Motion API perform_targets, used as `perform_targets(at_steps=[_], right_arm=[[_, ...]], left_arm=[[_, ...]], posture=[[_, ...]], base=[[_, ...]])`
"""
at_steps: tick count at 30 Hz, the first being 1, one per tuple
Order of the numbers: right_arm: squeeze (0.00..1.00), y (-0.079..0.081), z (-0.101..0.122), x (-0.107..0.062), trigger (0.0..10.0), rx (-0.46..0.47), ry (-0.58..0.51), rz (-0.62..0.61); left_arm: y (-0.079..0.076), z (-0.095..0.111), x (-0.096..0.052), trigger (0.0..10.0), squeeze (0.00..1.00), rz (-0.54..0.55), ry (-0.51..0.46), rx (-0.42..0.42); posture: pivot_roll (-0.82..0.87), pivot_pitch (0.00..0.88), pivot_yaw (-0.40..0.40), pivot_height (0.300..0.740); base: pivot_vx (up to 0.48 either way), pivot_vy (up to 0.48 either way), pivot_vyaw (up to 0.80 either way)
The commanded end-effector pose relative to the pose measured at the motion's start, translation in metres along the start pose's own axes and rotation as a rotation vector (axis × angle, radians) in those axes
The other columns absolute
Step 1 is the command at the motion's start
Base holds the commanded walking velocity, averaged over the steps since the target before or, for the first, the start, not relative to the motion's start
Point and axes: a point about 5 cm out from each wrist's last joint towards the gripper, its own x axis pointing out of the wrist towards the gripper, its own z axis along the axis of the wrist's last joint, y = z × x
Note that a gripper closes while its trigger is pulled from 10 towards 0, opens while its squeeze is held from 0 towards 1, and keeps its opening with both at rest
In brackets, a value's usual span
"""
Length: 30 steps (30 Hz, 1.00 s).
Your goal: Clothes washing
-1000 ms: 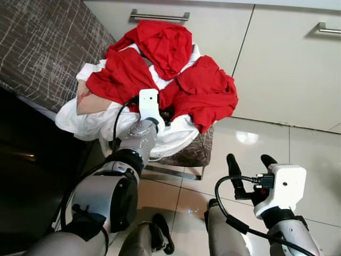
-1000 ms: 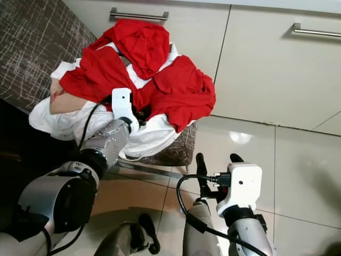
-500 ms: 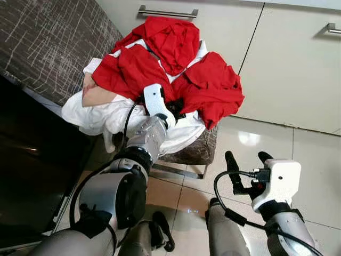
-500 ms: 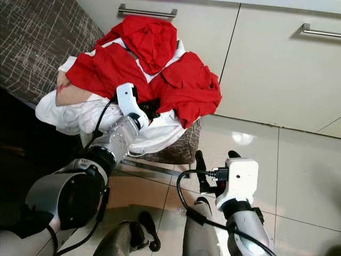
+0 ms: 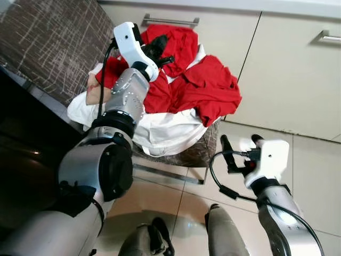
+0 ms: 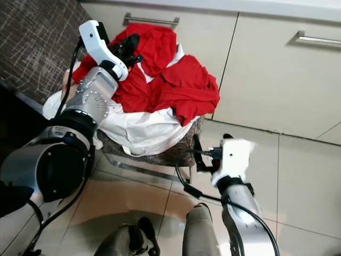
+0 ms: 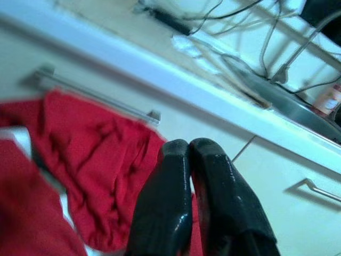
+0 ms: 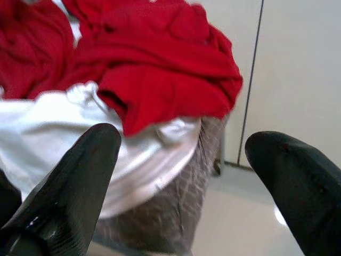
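A heap of red clothes point(image 5: 208, 88) lies over white clothes point(image 5: 165, 130) on a small brown patterned stool point(image 5: 198, 154). My left gripper point(image 5: 160, 49) is raised over the top of the heap, near the uppermost red garment point(image 7: 96, 160). Its fingers point(image 7: 176, 181) are pressed together with nothing clearly held between them. My right gripper point(image 5: 240, 143) hovers low beside the stool's right front corner, above the floor. Its fingers point(image 8: 80, 170) are spread wide, facing the hanging red and white cloth point(image 8: 154, 80).
Cream cabinet doors point(image 5: 290, 69) with metal bar handles point(image 5: 170, 21) stand right behind the stool. A brown patterned piece of furniture point(image 5: 50, 45) lies on the left, with a dark surface point(image 5: 21, 160) below it. Glossy tiled floor point(image 5: 314, 165) stretches to the right.
My left arm has lifted from the front of the heap to its top, fingers now shut. My right gripper has moved closer to the stool. The camera shifted slightly.
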Motion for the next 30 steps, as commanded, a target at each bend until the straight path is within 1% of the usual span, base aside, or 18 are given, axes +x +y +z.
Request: perform_targets(at_steps=[1,2,3,4,5,6,7,9,10,11,14,16,19,20,23,24,29,30], right_arm=[[0.0,0.001,-0.003,0.002,10.0,0.017,0.002,0.011],[0.0,0.001,-0.003,0.004,10.0,0.016,0.0,0.015],[0.0,0.001,-0.003,0.004,10.0,0.016,0.0,0.015],[0.0,0.001,-0.003,0.005,10.0,0.016,-0.002,0.017],[0.0,0.003,-0.004,0.009,10.0,0.01,-0.012,0.036],[0.0,0.003,-0.004,0.009,10.0,0.01,-0.012,0.036],[0.0,0.003,-0.004,0.011,10.0,0.006,-0.02,0.047],[0.0,0.002,-0.004,0.011,10.0,0.004,-0.023,0.049],[0.0,-0.001,-0.004,0.007,10.0,-0.009,-0.033,0.066],[0.0,-0.001,-0.004,0.007,10.0,-0.009,-0.033,0.066],[0.0,-0.007,-0.007,0.001,10.0,-0.021,-0.025,0.086],[0.0,-0.009,-0.008,0.0,10.0,-0.023,-0.018,0.08],[0.0,-0.013,-0.009,-0.001,10.0,-0.029,-0.018,0.064],[0.0,-0.013,-0.009,0.0,10.0,-0.024,-0.027,0.05],[0.0,-0.01,-0.01,0.001,10.0,-0.015,-0.034,0.05],[0.0,-0.009,-0.01,0.001,10.0,-0.004,-0.037,0.045],[0.0,-0.008,-0.012,0.002,10.0,0.009,-0.036,0.032],[0.0,-0.008,-0.012,0.002,10.0,0.013,-0.037,0.029]], left_arm=[[-0.002,0.005,0.001,0.0,0.0,-0.041,0.002,0.089],[-0.002,0.003,0.001,0.0,0.0,-0.037,0.025,0.166],[-0.002,0.003,0.001,0.0,0.0,-0.037,0.025,0.166],[-0.003,0.002,0.001,0.0,0.0,-0.031,0.039,0.217],[0.003,-0.009,-0.004,10.0,1.0,-0.002,0.109,0.362],[0.003,-0.009,-0.004,10.0,1.0,-0.002,0.109,0.362],[0.008,-0.018,-0.007,10.0,1.0,0.021,0.163,0.436],[0.012,-0.022,-0.009,10.0,1.0,0.048,0.194,0.464],[0.022,-0.033,-0.016,10.0,1.0,0.118,0.284,0.525],[0.022,-0.033,-0.016,10.0,1.0,0.118,0.284,0.525],[0.027,-0.044,-0.02,10.0,1.0,0.151,0.357,0.591],[0.026,-0.045,-0.02,10.0,1.0,0.154,0.359,0.599],[0.022,-0.046,-0.019,10.0,1.0,0.147,0.352,0.6],[0.015,-0.048,-0.016,10.0,1.0,0.113,0.349,0.616],[0.007,-0.054,-0.015,10.0,1.0,0.073,0.348,0.663],[0.0,-0.06,-0.015,10.0,1.0,0.02,0.355,0.675],[-0.008,-0.069,-0.016,10.0,1.0,-0.047,0.368,0.701],[-0.013,-0.072,-0.017,10.0,1.0,-0.089,0.354,0.693]], posture=[[-0.45,0.084,0.154,0.723],[-0.44,0.073,0.152,0.723],[-0.44,0.073,0.152,0.723],[-0.44,0.073,0.152,0.723],[-0.43,0.048,0.153,0.723],[-0.43,0.048,0.153,0.723],[-0.43,0.04,0.154,0.723],[-0.43,0.032,0.154,0.723],[-0.43,0.022,0.156,0.723],[-0.43,0.022,0.156,0.723],[-0.44,0.016,0.156,0.723],[-0.44,0.016,0.156,0.723],[-0.46,0.015,0.165,0.723],[-0.46,0.019,0.171,0.723],[-0.46,0.022,0.176,0.723],[-0.46,0.022,0.176,0.723],[-0.45,0.024,0.179,0.723],[-0.44,0.027,0.18,0.723]], base=[[0.0,0.0,0.0],[0.0,0.0,0.0],[0.0,0.0,0.0],[0.0,0.0,0.0],[0.0,0.0,0.0],[0.0,0.0,0.0],[0.0,0.0,0.0],[0.0,0.0,0.0],[0.0,0.0,0.0],[0.0,0.0,0.0],[0.0,0.0,0.0],[0.0,0.0,0.0],[0.0,0.0,0.0],[0.0,0.0,0.0],[0.0,0.0,0.0],[0.0,0.0,0.0],[0.0,0.0,0.0],[0.0,0.0,0.0]])
